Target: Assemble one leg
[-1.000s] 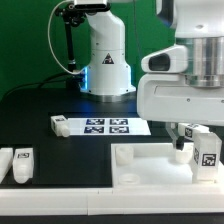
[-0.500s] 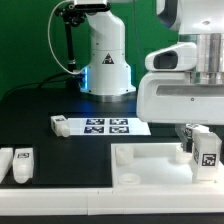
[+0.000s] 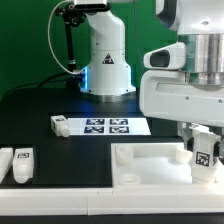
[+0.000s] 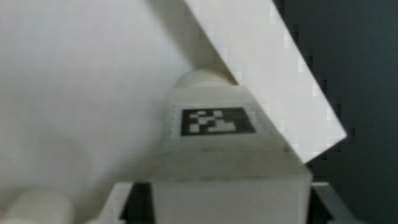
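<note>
You have the pincer [image 3: 203,150] down at about four o'clock in the exterior view, clamped on a leg [image 3: 206,153], its fingers [image 3: 190,140] to either side of the block. The leg stands upright with its tag facing the camera, at the panel [image 3: 150,165] near its raised rim on the exterior view's right; whether it touches the panel you cannot tell. In your wrist view the same leg [image 4: 217,130] fills the centre, tag visible, with the panel's rim [image 4: 249,60] running diagonally beside it. At eight o'clock two more legs [image 3: 23,164] lie loose on the black table [image 3: 60,150], well apart from the panel. The marker board [image 3: 112,126] lies near the centre, with another leg [image 3: 59,125] just beside its end at nine o'clock.
</note>
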You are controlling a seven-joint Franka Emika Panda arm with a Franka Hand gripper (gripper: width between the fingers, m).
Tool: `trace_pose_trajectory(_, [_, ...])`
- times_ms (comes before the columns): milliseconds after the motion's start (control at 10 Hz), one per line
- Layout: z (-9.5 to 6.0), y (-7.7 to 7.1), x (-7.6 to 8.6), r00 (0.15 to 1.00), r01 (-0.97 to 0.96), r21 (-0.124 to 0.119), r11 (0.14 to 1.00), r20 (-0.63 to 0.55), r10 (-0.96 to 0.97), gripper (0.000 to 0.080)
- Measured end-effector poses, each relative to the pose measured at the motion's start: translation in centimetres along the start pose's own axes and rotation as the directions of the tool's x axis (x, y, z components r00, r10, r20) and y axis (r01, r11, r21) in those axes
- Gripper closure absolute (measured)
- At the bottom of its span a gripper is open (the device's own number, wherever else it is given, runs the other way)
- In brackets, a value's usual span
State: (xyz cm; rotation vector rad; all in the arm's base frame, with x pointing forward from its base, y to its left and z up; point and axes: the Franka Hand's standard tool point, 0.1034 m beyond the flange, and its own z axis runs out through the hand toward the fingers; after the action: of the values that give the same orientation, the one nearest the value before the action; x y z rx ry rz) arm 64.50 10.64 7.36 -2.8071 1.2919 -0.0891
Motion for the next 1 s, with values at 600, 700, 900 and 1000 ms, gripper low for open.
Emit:
trace_pose_trajectory(600, [0.23,0.39,-0.14,0.721,-0.69,-0.011,0.724,0.089,0.688,0.0419])
trace_pose_trajectory(700, [0.24,0.39,-0.15,0.733,-0.676,-0.009,0.737,0.089,0.674,0.0272])
trace_pose_trajectory(900, [0.24,0.45,0.04,0.897,-0.437,0.017,0.9,0.091,0.433,0.0177])
trace_pose_trajectory(1000, [0.2,0.37,-0.19,0.949,-0.304,0.029,0.952,0.095,0.3,0.0177])
